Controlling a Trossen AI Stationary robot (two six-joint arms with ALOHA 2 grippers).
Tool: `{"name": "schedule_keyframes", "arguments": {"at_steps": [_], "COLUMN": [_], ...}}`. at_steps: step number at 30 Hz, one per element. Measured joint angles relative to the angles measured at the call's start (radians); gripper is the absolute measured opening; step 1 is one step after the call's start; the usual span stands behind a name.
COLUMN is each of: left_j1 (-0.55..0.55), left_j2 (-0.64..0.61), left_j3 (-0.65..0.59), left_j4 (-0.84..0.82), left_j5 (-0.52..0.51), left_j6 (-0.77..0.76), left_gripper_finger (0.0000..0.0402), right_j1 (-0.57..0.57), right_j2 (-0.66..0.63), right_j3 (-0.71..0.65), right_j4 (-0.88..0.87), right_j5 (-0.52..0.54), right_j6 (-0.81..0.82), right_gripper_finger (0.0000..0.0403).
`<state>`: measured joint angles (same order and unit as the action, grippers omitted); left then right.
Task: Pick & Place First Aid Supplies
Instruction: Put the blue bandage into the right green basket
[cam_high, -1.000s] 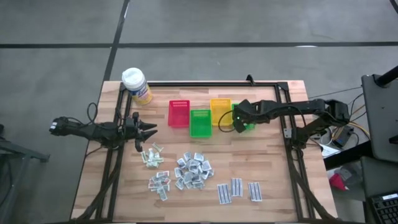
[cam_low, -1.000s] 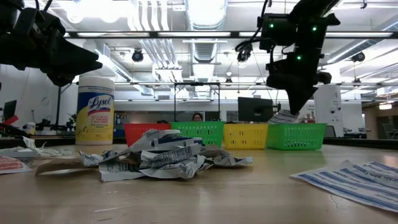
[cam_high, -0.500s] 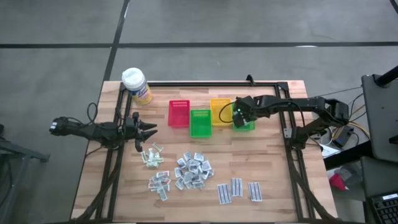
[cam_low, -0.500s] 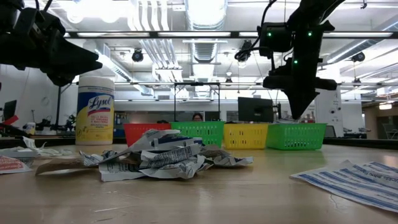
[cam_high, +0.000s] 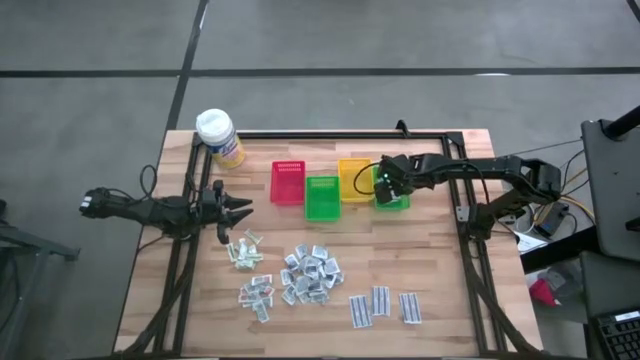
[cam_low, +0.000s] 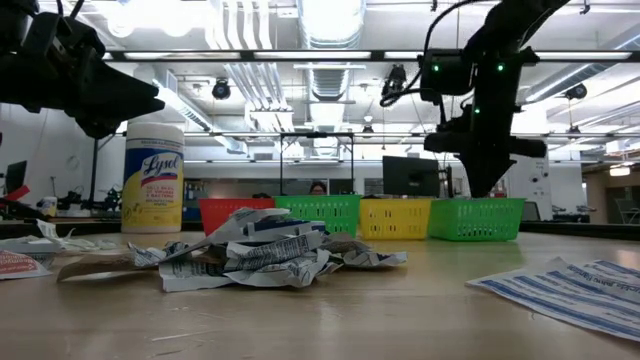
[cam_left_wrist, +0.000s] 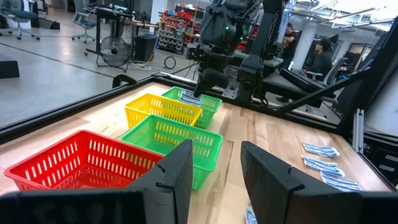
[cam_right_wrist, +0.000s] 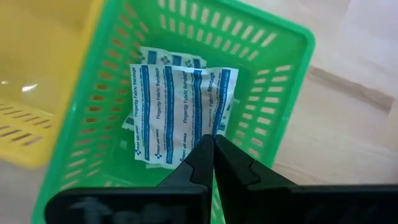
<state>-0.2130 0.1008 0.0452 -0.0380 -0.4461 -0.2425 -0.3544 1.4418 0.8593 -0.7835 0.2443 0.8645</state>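
Bright ceiling lights run over a workshop behind the wooden bench (cam_high: 430, 270), and a person sits far back past the baskets.

Along the bench's far side stand four small baskets: a red basket (cam_high: 287, 182), a green basket (cam_high: 321, 198), a yellow basket (cam_high: 353, 178), and a second green basket (cam_right_wrist: 261, 93) at the right end of the row. A yellow wipes canister with a white cap (cam_high: 219, 137) stands at the far left corner.

Right tool (cam_high: 383, 186) hangs over the rightmost green basket, its two fingers pressed together on a blue-striped bandage strip. Just beneath it, inside that basket, lie several white bandage strips with blue stripes (cam_right_wrist: 180, 112), flat on the basket floor and overlapping.

Left tool (cam_high: 241, 209) hovers at the bench's left side, fingers partly spread and holding nothing, pointed toward the basket row.

Remaining supplies sit on the near half of the bench: pale greenish sachets (cam_high: 243, 250) just below the left tool, crinkly silvery wrappers (cam_high: 310, 273) heaped in the middle, a smaller cluster of packets (cam_high: 256, 296) to their left, and three blue-striped strips (cam_high: 382, 304) lying side by side toward the right.
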Motion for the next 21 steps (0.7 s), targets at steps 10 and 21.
{"name": "schedule_keyframes", "arguments": {"at_steps": [10,21], "left_j1": [0.0,0.0], "left_j2": [0.0,0.0], "left_j3": [0.0,0.0], "left_j4": [0.0,0.0], "left_j5": [0.0,0.0], "left_j6": [0.0,0.0], "left_gripper_finger": [0.0131,0.0131], "right_j1": [-0.005,-0.009], "right_j2": [0.0,0.0], "right_j3": [-0.02,-0.02], "right_j4": [0.027,0.065], "right_j5": [0.006,0.016], "right_j6": [-0.064,-0.113], "right_gripper_finger": [0.0009,0.0061]}}
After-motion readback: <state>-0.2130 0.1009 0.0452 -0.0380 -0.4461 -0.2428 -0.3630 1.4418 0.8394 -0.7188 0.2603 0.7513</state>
